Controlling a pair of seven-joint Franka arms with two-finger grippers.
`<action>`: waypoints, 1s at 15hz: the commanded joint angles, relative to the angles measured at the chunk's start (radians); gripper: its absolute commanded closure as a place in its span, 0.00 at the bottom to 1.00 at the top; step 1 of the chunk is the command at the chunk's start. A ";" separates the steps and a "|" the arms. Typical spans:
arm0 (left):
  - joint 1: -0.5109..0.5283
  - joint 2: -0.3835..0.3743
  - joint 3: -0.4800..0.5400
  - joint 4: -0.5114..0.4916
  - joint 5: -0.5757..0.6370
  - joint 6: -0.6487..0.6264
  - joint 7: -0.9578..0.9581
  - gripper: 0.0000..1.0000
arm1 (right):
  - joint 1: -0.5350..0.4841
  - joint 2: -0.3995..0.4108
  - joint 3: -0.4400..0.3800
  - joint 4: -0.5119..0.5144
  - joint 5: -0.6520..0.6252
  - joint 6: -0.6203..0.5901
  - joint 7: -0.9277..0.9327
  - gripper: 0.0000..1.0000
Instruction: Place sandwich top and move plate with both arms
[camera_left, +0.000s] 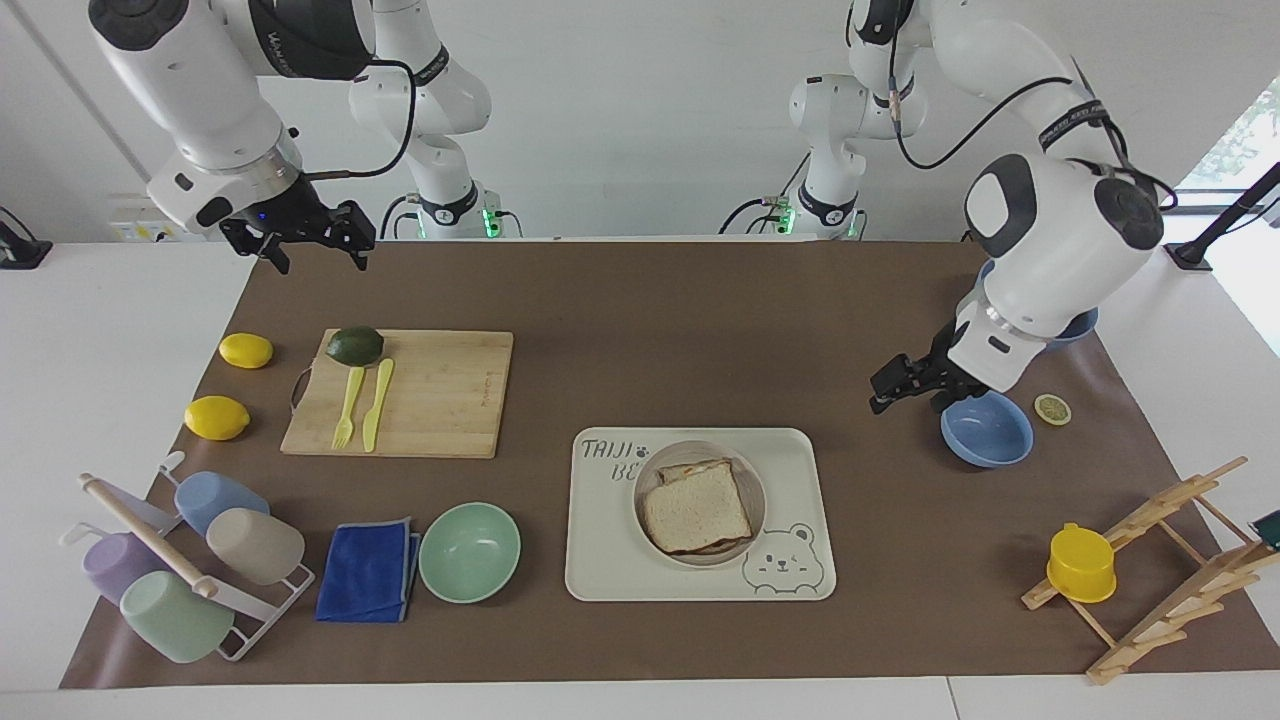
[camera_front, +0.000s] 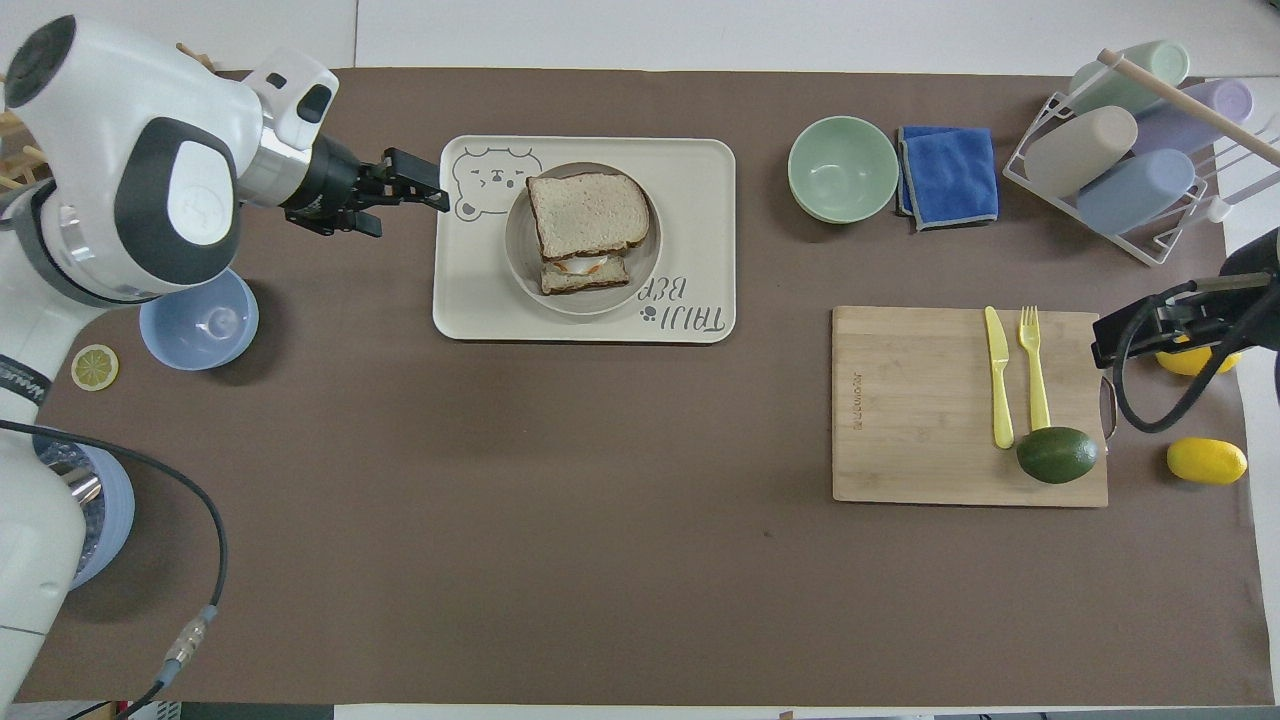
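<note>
Jaws empty on both grippers: left gripper (camera_left: 888, 388) hung wide open over the mat, clear of the sandwich top (camera_left: 697, 509) resting on the plate (camera_left: 756, 488), freeing it for carrying; right gripper (camera_left: 312, 243) waited, spread wide, at the counter's corner.

Around your plate (camera_left: 647, 478) the tray (camera_left: 790, 470) rim lies bare on every side; the mint bowl (camera_left: 469, 551) sits beside the blue cloth.

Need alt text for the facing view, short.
The sandwich top lies on the sandwich in the plate on the bear-print tray. The left gripper hangs empty beside a blue bowl; the right gripper waits raised above the cutting board's end.
</note>
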 joint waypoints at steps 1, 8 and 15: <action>-0.002 -0.115 0.008 -0.030 0.077 -0.084 -0.004 0.00 | -0.014 -0.005 0.001 0.005 0.016 -0.013 -0.021 0.00; 0.035 -0.303 -0.024 -0.033 0.177 -0.347 -0.002 0.00 | -0.027 -0.005 0.000 0.008 0.014 -0.005 -0.018 0.00; 0.158 -0.383 -0.138 -0.194 0.173 -0.268 0.016 0.00 | -0.026 -0.005 0.001 0.008 0.008 -0.007 -0.016 0.00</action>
